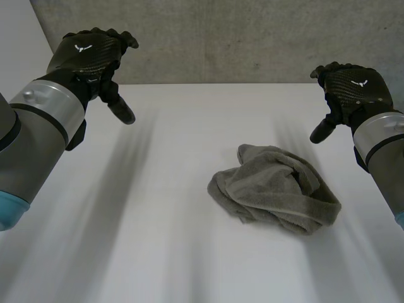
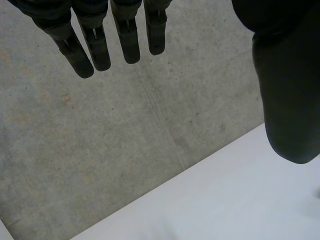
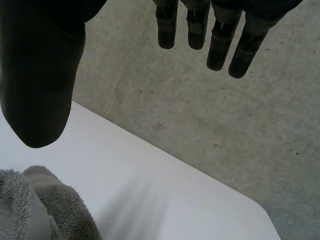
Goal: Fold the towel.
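left robot hand (image 1: 88, 53): fingers straight, empty | right robot hand (image 1: 353, 85): fingers straight, empty | towel (image 1: 278, 189): crumpled, untouched

No word or number can be read. The one sign is a small white winged mark (image 1: 82, 47) — no letters in it — on the back of the left hand (image 1: 91, 60). The same mark sits on the back of the right hand (image 1: 347, 95).
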